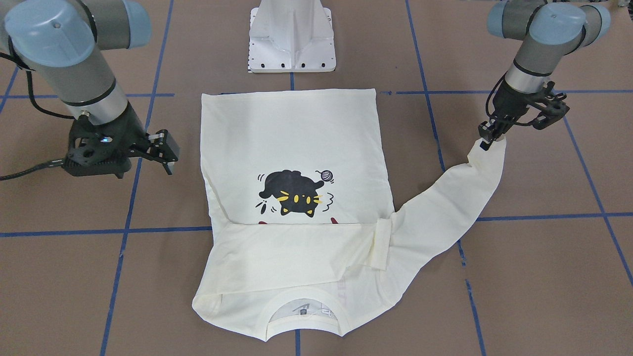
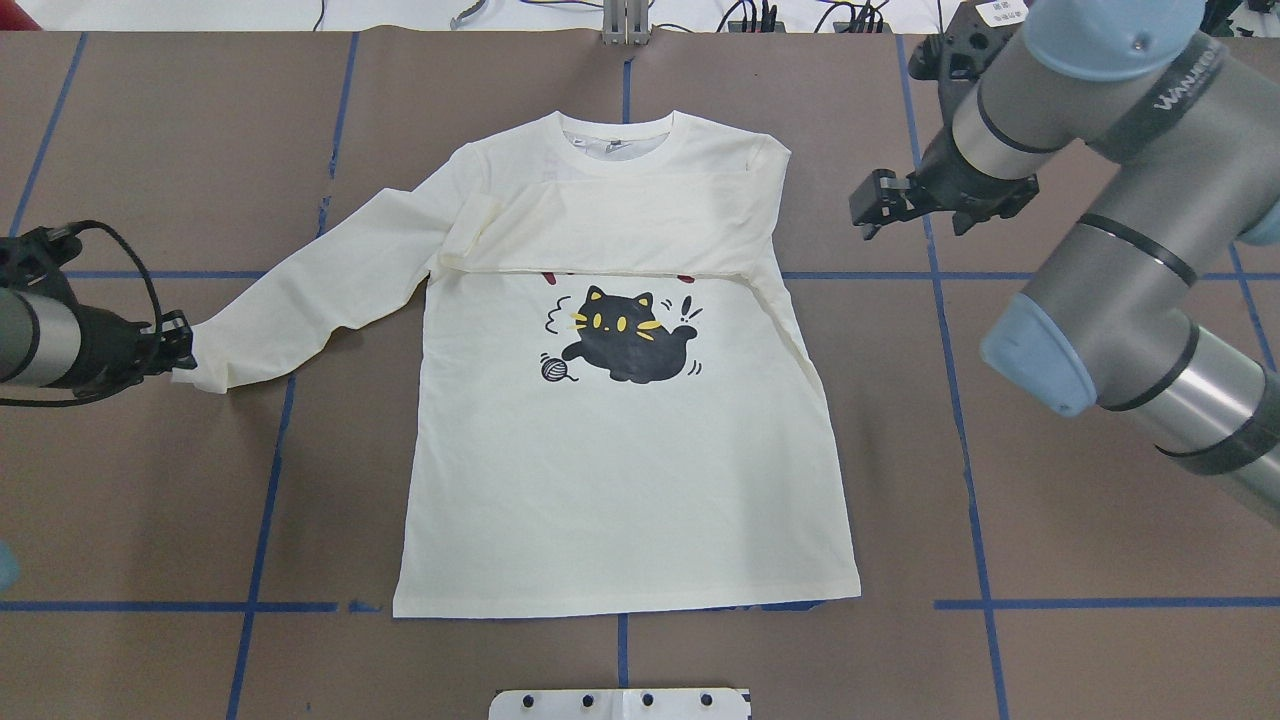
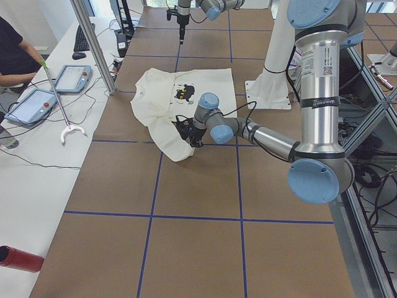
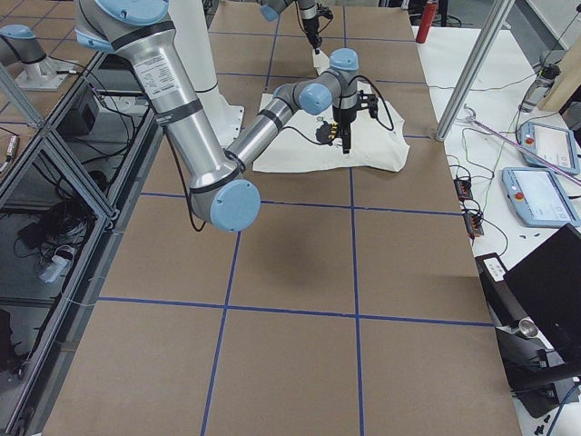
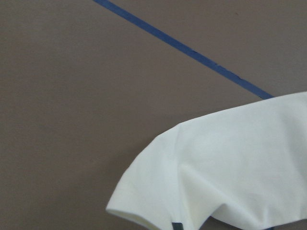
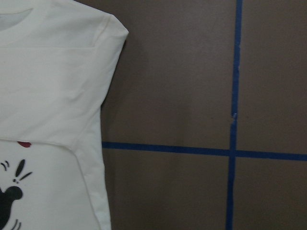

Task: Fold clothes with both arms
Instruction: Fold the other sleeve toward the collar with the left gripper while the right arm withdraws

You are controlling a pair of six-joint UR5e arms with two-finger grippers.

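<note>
The cream-white cat-print shirt (image 2: 620, 480) is pinched at its cuff by the black left gripper (image 2: 183, 352); the black right gripper (image 2: 868, 208) is held spread beside its edge.

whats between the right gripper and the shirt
Nothing but bare brown table. In the overhead view, a short empty gap separates the right gripper from the shoulder edge of the shirt.

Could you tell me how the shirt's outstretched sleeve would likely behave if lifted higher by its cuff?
Probably floppy: the sleeve hangs creased and curved from the left gripper. Lifted higher by the left gripper at its cuff, it would likely sag. Looks thin, so probably light.
</note>
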